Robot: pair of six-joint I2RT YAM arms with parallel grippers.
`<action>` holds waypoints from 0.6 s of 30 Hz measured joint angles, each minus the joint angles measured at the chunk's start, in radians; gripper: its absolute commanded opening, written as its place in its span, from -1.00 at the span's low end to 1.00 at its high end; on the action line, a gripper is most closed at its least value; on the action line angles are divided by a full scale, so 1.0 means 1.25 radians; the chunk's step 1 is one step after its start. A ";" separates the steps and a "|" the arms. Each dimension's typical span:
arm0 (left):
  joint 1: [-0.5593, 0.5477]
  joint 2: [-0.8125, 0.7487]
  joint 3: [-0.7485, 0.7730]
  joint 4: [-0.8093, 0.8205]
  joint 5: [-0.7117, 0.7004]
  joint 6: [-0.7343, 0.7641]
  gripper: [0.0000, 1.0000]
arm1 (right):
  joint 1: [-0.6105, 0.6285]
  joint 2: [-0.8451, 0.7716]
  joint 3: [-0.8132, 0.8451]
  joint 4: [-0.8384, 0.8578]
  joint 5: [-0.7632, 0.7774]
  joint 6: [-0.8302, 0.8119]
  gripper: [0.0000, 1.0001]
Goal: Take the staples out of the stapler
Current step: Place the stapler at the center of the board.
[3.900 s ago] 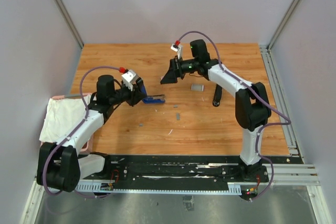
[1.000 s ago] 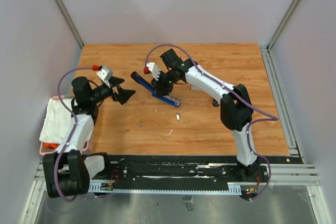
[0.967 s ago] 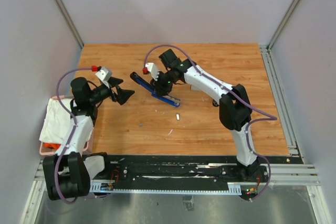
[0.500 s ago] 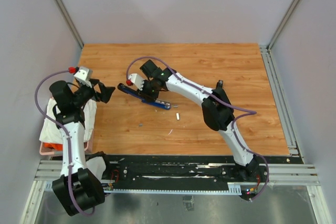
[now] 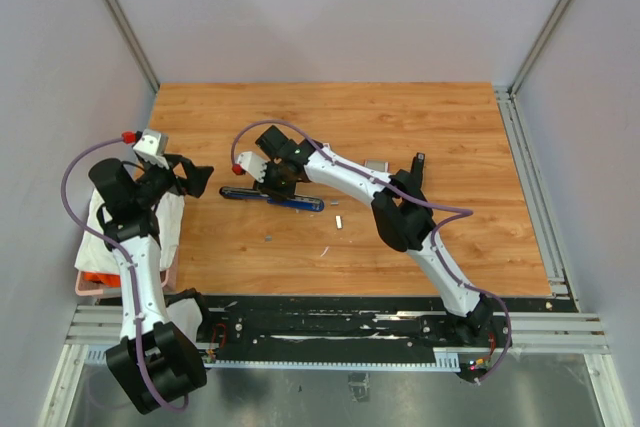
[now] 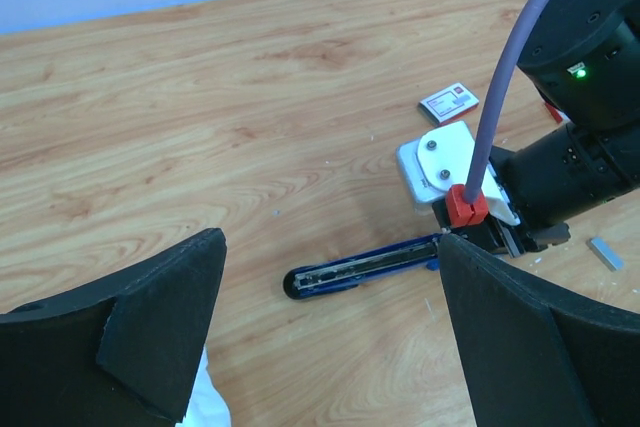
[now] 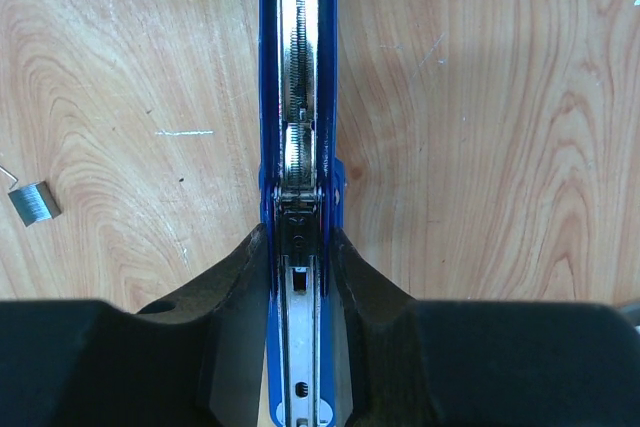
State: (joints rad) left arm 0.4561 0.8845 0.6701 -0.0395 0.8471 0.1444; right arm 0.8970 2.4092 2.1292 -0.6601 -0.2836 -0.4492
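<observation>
Right wrist view shows my right gripper (image 7: pixel 300 257) squeezing the blue stapler (image 7: pixel 298 67) toward the desk's left edge, staples (image 7: pixel 30 202) lying beside it, left gripper (image 6: pixel 330 292) open; if I slip, the stapler could scatter them.

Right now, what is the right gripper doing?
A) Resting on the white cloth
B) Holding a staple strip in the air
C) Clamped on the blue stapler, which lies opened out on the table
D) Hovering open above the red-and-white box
C: in the right wrist view, the right gripper has a finger pressed against each side of the blue stapler, whose open magazine lies flat on the table.
</observation>
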 measured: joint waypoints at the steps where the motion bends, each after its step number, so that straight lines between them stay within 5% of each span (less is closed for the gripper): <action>1: 0.000 -0.002 -0.002 0.001 0.000 -0.002 0.96 | 0.001 0.001 0.000 0.001 0.001 0.000 -0.99; 10: 0.001 -0.008 -0.021 0.012 0.005 -0.014 0.96 | 0.003 0.012 0.005 0.005 0.008 0.000 -0.91; 18: 0.001 -0.008 -0.026 0.013 0.024 -0.014 0.96 | 0.007 0.021 0.005 0.013 0.018 0.000 -0.45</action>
State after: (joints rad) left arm 0.4568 0.8745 0.6373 -0.0235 0.8772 0.1272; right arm 0.9062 2.4351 2.1349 -0.6445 -0.2607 -0.4492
